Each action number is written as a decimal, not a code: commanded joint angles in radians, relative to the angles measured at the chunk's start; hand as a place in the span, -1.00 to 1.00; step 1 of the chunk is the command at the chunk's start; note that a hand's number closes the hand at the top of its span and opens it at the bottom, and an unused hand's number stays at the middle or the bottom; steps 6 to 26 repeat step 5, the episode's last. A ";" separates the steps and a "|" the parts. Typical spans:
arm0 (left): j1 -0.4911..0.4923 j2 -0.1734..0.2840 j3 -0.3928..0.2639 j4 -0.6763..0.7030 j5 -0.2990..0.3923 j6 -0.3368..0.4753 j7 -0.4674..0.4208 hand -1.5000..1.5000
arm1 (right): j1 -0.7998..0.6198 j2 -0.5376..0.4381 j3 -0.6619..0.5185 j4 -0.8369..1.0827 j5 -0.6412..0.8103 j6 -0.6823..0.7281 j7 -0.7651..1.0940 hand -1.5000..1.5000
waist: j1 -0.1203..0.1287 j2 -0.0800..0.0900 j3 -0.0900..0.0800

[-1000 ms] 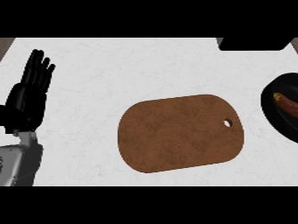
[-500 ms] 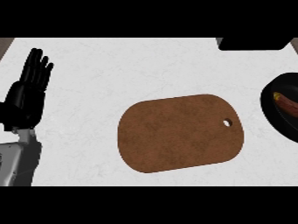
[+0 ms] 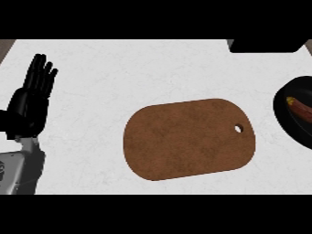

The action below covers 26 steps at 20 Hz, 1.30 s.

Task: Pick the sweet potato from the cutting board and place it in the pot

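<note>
Sweet potato (image 3: 306, 111) lies inside the black pot (image 3: 284, 119) at the right edge of the frame, its reddish-brown body resting on the pot's dark floor with a yellowish end pointing toward the upper left. The brown cutting board (image 3: 189, 138) sits at the centre of the white counter (image 3: 138, 68), just left of the pot, and nothing lies on it; a small hole shows near its right edge.

Only one hand is in view: the left hand (image 3: 31, 101) at the left of the frame, fingers straight and pointing up, relaxed and holding nothing, resting well apart from the board. The right hand does not show at all. A dark box-like object (image 3: 266, 45) sits at the upper right of the counter.

Judging from how things lie, the placing step looks done: the vegetable is off the board and in the pot. No further carrying seems called for; what remains, if anything, is for the arms to settle clear of the pot.
</note>
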State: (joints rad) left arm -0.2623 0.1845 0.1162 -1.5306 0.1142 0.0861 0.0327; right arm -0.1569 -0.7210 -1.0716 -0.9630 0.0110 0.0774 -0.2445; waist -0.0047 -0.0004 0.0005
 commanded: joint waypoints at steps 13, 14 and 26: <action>-0.014 0.019 0.020 -0.069 0.020 -0.002 0.081 0.00 | 0.107 -0.128 -0.062 0.207 -0.080 0.088 -0.150 -1.00 | 0.003 0.000 0.000; -0.014 0.019 0.020 -0.069 0.020 -0.002 0.081 0.00 | 0.107 -0.128 -0.062 0.207 -0.080 0.088 -0.150 -1.00 | 0.003 0.000 0.000; -0.014 0.019 0.020 -0.069 0.020 -0.002 0.081 0.00 | 0.107 -0.128 -0.062 0.207 -0.080 0.088 -0.150 -1.00 | 0.003 0.000 0.000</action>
